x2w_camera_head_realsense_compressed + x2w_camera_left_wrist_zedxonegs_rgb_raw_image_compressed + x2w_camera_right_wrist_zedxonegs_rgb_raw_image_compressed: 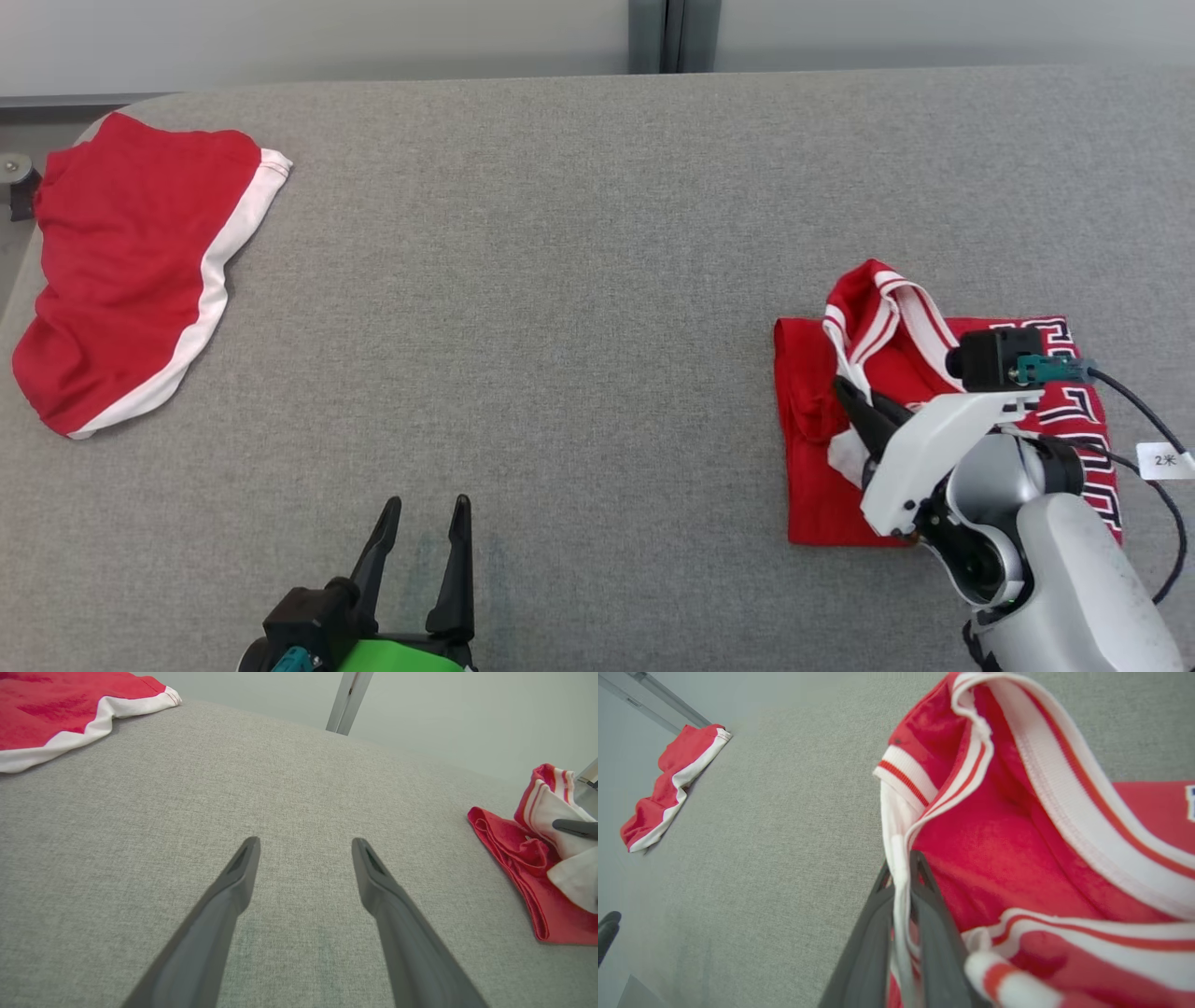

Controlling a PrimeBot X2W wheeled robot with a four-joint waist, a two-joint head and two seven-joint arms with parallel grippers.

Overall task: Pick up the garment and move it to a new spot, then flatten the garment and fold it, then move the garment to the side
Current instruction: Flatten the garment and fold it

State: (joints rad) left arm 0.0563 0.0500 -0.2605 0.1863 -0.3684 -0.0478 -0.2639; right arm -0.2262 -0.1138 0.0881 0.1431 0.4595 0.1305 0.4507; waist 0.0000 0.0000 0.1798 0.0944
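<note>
Jersey (pixel 810 485) on grey fabric surface (pixel 597 327), pale wall (pixel 327 37)

red jersey (pixel 812 439) white-striped; red shorts (pixel 121 280) white-edged; grey table (pixel 560 327).

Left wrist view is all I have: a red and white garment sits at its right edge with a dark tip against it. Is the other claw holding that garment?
Observer: Yes. The right wrist view shows the right claw shut on the white edge of the jersey.
Operator: Is it folded?
Observer: In the head view it lies as a folded rectangle, black and white lettering on top, with one striped opening pulled up.
Operator: And the red cloth at my upper left?
Observer: The head view shows the whole of it: red shorts at the far left corner of the grey table, well apart from the jersey.
</note>
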